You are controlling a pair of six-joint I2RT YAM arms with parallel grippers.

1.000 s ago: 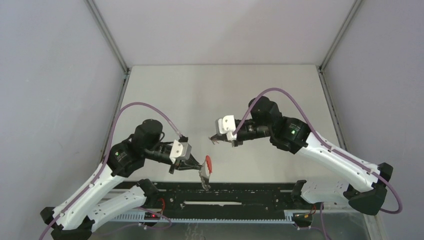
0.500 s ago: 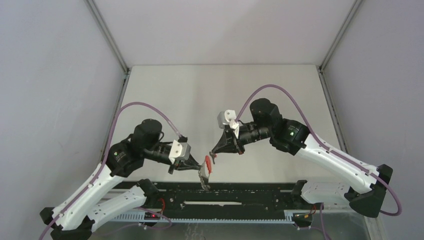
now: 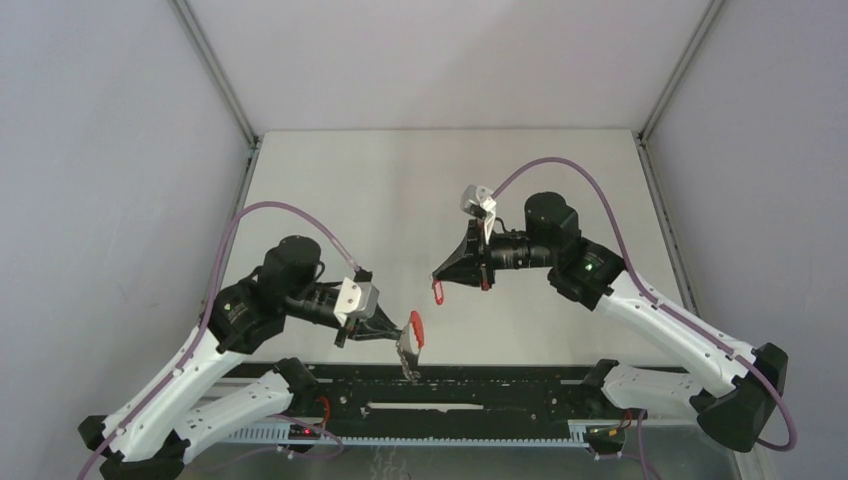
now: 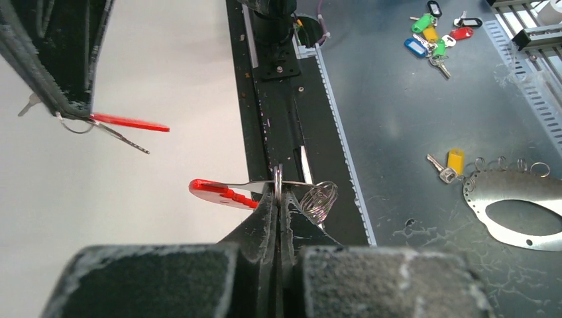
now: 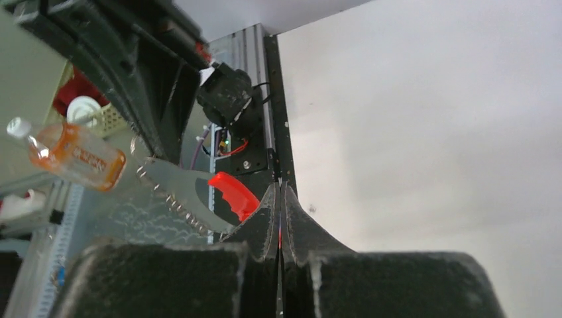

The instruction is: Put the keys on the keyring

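The keyring (image 3: 412, 338) hangs in the air over the near edge of the desk (image 3: 400, 180), just above the black rail (image 3: 480, 385). Its red curved band (image 4: 222, 193) sticks out to one side and a cluster of silver rings (image 4: 318, 199) dangles to the other. The left claw (image 4: 277, 192) is clamped tight on one thin silver ring (image 4: 277, 177) of it, fingers pressed together with the ring edge-on between them.

Near it, but apart from it, the red-tagged key (image 3: 436, 290) hangs from the right claw (image 3: 438, 277), which is pinched closed on it. In the left wrist view the red tag (image 4: 129, 122) lies flat and the small silver key (image 4: 126, 137) slants down beneath it. In the right wrist view that claw's fingers (image 5: 265, 218) meet with a thin red sliver between them.

Past the rail lie a bunch of coloured tagged keys (image 4: 434, 40), a yellow-tagged key (image 4: 450, 162) and a perforated metal plate (image 4: 517, 205).
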